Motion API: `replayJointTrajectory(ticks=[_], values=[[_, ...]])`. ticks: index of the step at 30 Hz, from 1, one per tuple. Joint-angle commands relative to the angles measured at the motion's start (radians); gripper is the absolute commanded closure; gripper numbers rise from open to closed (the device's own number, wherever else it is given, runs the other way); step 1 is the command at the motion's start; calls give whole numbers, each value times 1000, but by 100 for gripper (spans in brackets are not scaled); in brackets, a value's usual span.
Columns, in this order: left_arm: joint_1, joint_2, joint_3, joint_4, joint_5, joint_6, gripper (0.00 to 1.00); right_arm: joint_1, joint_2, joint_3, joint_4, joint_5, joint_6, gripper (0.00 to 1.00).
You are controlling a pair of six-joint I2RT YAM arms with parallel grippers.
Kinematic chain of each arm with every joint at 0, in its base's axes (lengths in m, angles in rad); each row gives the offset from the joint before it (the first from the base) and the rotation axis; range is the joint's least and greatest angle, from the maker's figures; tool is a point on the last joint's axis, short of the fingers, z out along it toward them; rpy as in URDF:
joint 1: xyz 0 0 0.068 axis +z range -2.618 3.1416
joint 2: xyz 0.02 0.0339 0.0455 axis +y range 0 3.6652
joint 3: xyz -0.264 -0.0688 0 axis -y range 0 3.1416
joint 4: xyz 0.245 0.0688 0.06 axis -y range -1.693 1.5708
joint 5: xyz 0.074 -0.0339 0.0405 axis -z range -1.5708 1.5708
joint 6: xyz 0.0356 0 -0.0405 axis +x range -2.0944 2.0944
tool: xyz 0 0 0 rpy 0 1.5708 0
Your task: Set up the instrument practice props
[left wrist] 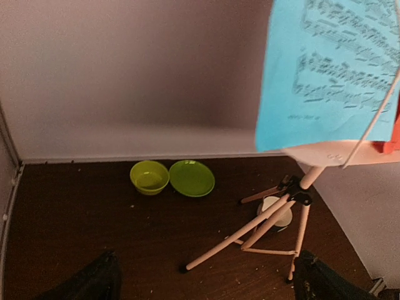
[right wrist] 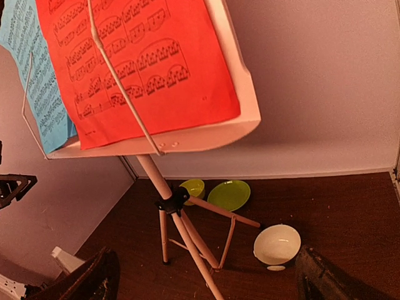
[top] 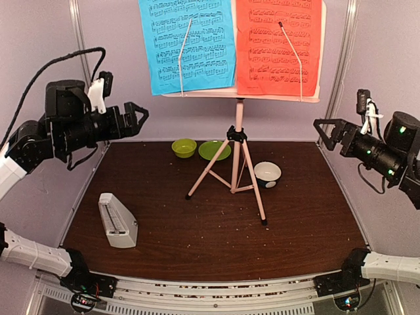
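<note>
The pale pink music stand [top: 239,125] stands on its tripod on the brown surface [top: 197,243], with the blue page [top: 187,42] and the red page [top: 279,46] side by side on its shelf. The white metronome [top: 118,221] sits upright, well apart from the stand, toward the left arm's base. The left pincer [top: 140,122] and the right pincer [top: 320,133] hang in the air on either side of the stand, each spread wide and holding nothing.
</note>
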Motion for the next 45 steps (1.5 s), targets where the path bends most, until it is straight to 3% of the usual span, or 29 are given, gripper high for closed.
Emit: replayJointTrajectory(ticks=[1, 9, 16, 20, 32, 36, 42, 45], values=[[17, -73, -97, -292, -112, -298, 2, -3, -39, -103, -12, -32, 88, 2], [36, -92, -189, -673, -84, -567, 2, 0, -63, -327, 50, -136, 129, 0], [82, -71, -289, -807, -8, -617, 2, 7, -73, -444, 136, -154, 175, 0], [100, -56, -334, -805, -10, -601, 2, 18, -60, -454, 158, -147, 187, 0], [202, 33, -416, -537, 96, -357, 4, 71, -43, -452, 167, -85, 218, 0], [206, 73, -415, -505, 112, -333, 12, 86, -33, -438, 163, -73, 220, 0], [206, 78, -399, -524, 114, -362, 51, 100, -14, -424, 162, -63, 223, 0], [204, 64, -384, -523, 122, -372, 61, 104, -7, -425, 173, -55, 232, 0]])
